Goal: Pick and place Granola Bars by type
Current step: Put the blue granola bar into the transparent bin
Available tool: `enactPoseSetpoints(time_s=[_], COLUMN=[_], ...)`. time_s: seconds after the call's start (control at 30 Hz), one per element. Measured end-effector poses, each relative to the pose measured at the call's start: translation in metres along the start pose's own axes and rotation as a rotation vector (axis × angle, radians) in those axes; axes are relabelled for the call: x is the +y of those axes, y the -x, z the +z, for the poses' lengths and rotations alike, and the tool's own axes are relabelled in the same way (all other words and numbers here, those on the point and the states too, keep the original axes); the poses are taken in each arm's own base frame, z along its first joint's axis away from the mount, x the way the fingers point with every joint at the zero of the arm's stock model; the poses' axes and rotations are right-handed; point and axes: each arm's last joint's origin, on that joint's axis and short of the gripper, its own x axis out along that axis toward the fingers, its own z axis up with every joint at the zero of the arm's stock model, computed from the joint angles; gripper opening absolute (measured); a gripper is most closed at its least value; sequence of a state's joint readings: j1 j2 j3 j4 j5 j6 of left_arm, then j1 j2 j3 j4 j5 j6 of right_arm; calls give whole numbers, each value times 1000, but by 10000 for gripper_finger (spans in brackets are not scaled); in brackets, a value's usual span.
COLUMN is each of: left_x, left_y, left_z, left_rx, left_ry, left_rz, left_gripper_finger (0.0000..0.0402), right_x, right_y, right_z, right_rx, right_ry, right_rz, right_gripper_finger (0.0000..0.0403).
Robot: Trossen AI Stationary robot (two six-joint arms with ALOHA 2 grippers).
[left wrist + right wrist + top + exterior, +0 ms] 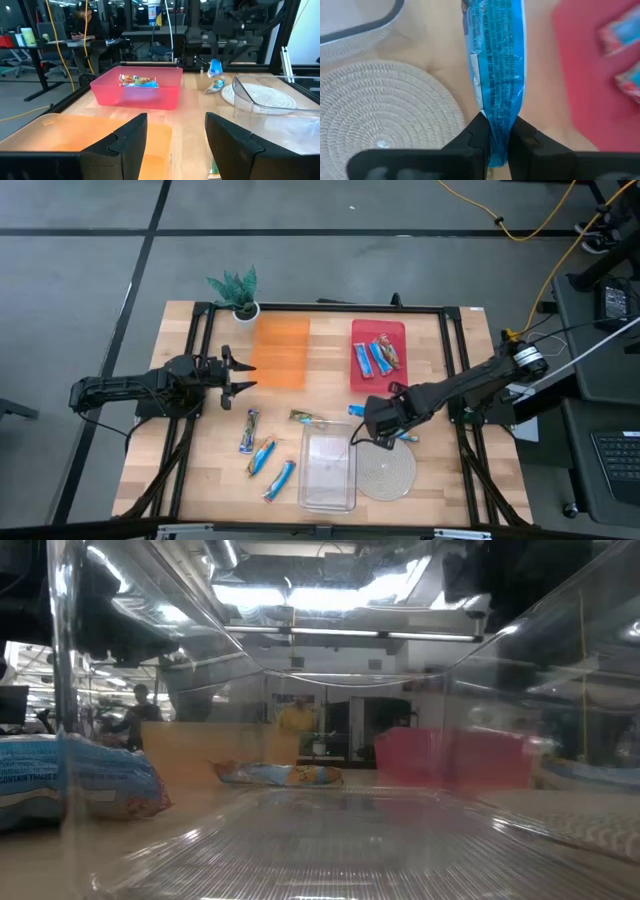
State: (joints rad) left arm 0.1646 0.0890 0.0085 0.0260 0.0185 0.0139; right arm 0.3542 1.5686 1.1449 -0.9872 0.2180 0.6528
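My right gripper (372,420) hovers between the red tray (362,330) and the woven mat (388,473), shut on a blue-wrapped granola bar (496,65). In the left wrist view that bar (215,67) hangs above the table. Another blue bar (215,86) lies flat by the mat. The red tray holds several bars (376,356). Three blue bars (262,457) and a tan one (308,418) lie flat on the wood left of the clear tray (328,480). My left gripper (175,145) waits open at the orange tray's (280,352) left edge. My right gripper pinches the blue bar by one end of its wrapper (499,131) between the two fingers (479,134). The fingers close across the bar's width, and the rest of the bar stretches away from them. The bar is lifted clear of the table and hangs below the gripper.
A small potted plant (238,292) stands at the far left corner beside the orange tray. Black frame rails (320,308) run along the table's far and side edges. Bare wood shows between the orange and red trays. People sit at desks in the room beyond.
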Motion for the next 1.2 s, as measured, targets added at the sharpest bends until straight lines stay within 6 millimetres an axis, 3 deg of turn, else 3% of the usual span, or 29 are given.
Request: enactPoseSetpoints(time_s=[0.3,0.73,0.93,1.2], left_x=[0,0,0,0], left_y=[0,0,0,0], left_z=[0,0,0,0], left_rx=[0,0,0,0], left_ry=[0,0,0,0], left_rz=[0,0,0,0], left_gripper_finger=[194,194,194,194], right_x=[10,19,35,68], right_y=[40,83,87,64], right_z=[7,32,50,78], right_rx=[-49,-215,-312,-245], right_ry=[20,92,176,285], right_rz=[14,142,292,289], right_gripper_finger=[47,46,46,46])
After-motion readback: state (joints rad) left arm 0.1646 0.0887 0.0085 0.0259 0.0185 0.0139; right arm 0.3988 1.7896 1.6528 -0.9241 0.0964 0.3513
